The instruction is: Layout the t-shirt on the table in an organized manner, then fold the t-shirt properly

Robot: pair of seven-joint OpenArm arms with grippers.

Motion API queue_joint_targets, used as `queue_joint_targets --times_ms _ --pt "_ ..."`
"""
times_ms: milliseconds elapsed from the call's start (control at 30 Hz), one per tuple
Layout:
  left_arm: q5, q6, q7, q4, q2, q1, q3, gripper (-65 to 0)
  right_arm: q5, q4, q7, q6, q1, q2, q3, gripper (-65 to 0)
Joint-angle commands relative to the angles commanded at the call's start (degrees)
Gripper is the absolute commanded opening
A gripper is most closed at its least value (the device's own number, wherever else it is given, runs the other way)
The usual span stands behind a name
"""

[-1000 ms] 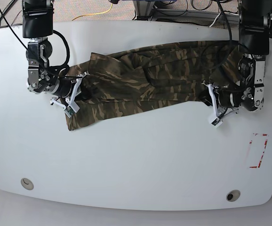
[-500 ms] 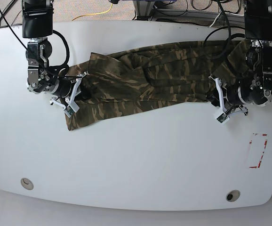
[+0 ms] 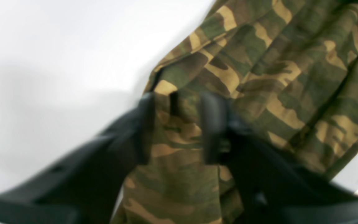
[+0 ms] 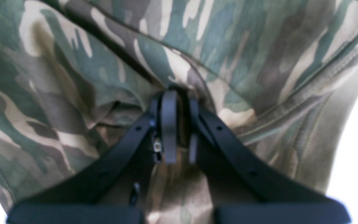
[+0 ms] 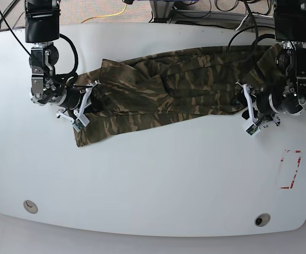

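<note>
- Nearest us in the base view, we see the large white smooth desk (image 5: 153,180) with rounded edges, its front carrying two small round grommet holes, one at the left (image 5: 30,206) and one at the right (image 5: 262,219).
- A red-outlined tape rectangle (image 5: 289,169) sits on the desk's right side, well apart from the cloth.
- Farther back, the soft camouflage t-shirt (image 5: 169,90) in dark green, brown and tan lies stretched across the desk in a long, rumpled band running between the two arms.
- Our left gripper (image 5: 250,114) is at the band's right end; in the left wrist view its black fingers (image 3: 143,130) stand apart with a fold of cloth between them, blurred, so we cannot tell whether they pinch it.
- Our right gripper (image 5: 84,108) is at the band's left end; in the right wrist view its black fingers (image 4: 169,124) are clenched on a gathered ridge of the t-shirt.
- Beyond the desk, a yellow cable (image 5: 110,15) lies on the floor.
</note>
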Motion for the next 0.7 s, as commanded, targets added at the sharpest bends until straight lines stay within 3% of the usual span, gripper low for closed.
queue_joint_targets --times_ms 133,467,700 --pt "-0.26 3.43 0.0 -2.37 0.53 -0.53 -0.44 -19.9 0.0 0.0 0.0 0.0 0.0 0.09 0.0 -60.2" --pt "-0.26 0.44 -0.26 -17.23 0.7 -7.47 3.16 -23.6 0.0 0.0 0.0 0.0 0.0 0.0 0.0 -60.2" --pt "-0.35 0.44 -0.79 -21.63 1.49 -9.67 6.68 -23.6 0.0 0.09 0.0 0.0 0.0 0.0 0.0 -60.2"
